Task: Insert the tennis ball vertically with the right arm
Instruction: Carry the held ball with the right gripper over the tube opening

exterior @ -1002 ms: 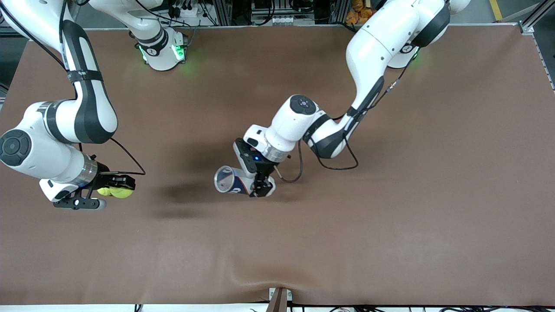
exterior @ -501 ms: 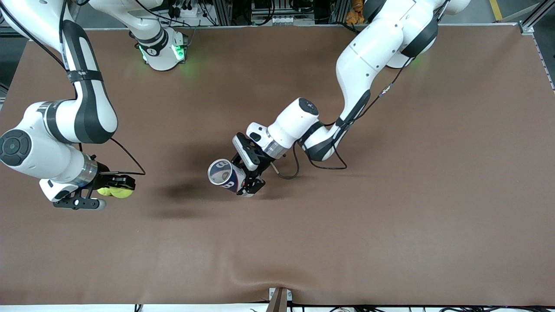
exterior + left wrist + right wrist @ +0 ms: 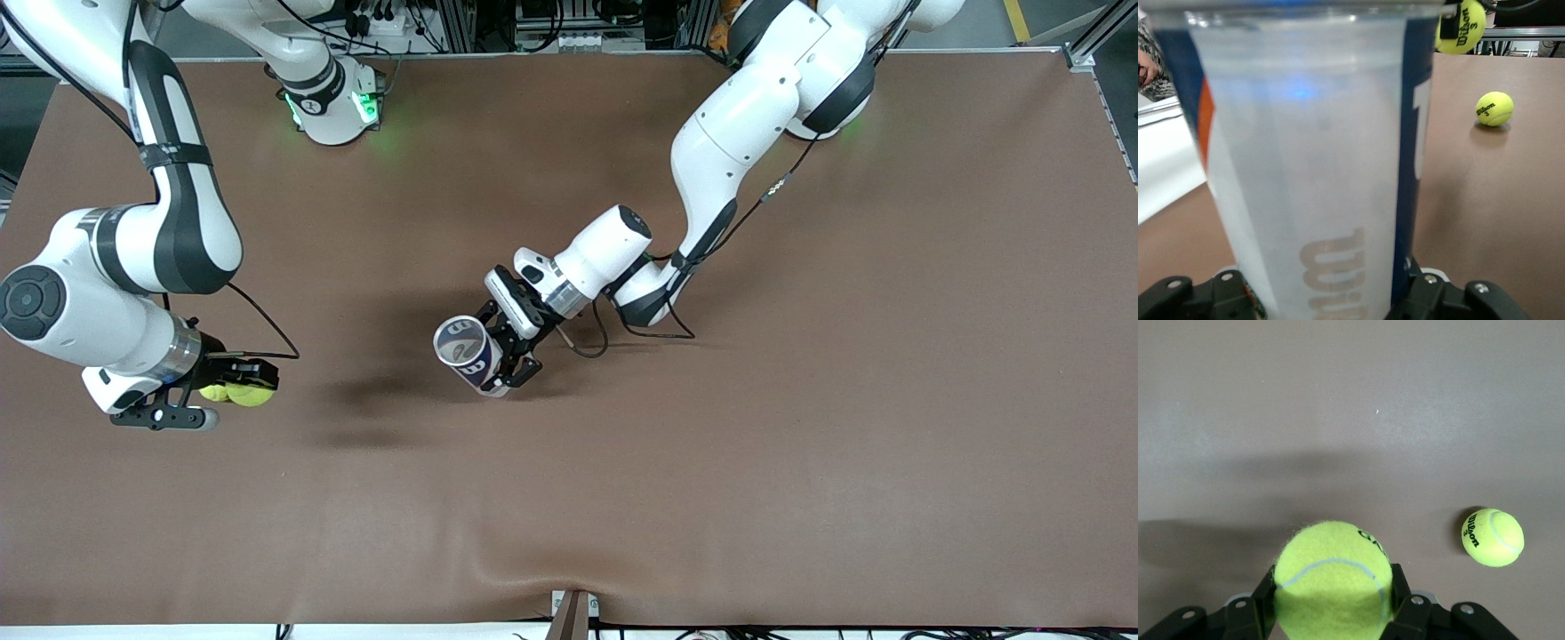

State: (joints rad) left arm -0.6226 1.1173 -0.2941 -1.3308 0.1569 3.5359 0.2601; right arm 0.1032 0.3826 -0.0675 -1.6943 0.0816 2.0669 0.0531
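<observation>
My right gripper [image 3: 253, 384] is shut on a yellow tennis ball [image 3: 252, 396], held well above the mat at the right arm's end of the table. In the right wrist view the ball [image 3: 1333, 577] fills the gap between the black fingers [image 3: 1248, 613]. My left gripper [image 3: 511, 364] is shut on a clear and blue ball can [image 3: 468, 353] over the middle of the table. The can is tilted, with its open mouth facing up toward the front camera. The can [image 3: 1305, 153] fills the left wrist view.
A second tennis ball [image 3: 213, 392] lies on the brown mat [image 3: 711, 462] beside the right gripper; the right wrist view shows this loose ball [image 3: 1493, 537] and the left wrist view shows the loose ball [image 3: 1495, 108] too. The arms' bases stand along the table's farthest edge.
The left arm has swung in and tipped the can from lying almost flat to a steeper tilt, mouth turning upward. The right arm and its ball have not moved.
</observation>
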